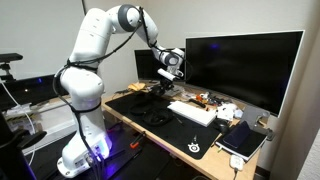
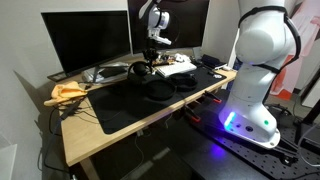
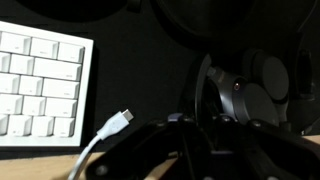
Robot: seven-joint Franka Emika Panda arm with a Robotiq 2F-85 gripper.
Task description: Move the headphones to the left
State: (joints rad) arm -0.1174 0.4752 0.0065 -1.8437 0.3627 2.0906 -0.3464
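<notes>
The black headphones [image 3: 248, 88] fill the right of the wrist view. Two round ear cups show there, and the curved headband [image 3: 200, 85] runs down between my fingers. My gripper [image 3: 200, 138] is shut on that headband. In both exterior views the gripper [image 1: 166, 76] [image 2: 152, 58] hangs above the back of the desk in front of the monitors. The headphones [image 1: 160, 89] [image 2: 142, 70] dangle just under it, a little above the black desk mat [image 1: 170, 132] [image 2: 125, 108].
A white keyboard [image 3: 35, 85] [image 1: 192, 112] lies on the mat beside the headphones, with a white cable plug [image 3: 122, 118] near it. Monitors [image 1: 240, 62] [image 2: 85, 40] stand behind. A dark bundle [image 2: 160, 92] lies on the mat. An orange cloth [image 2: 67, 92] sits at the desk's end.
</notes>
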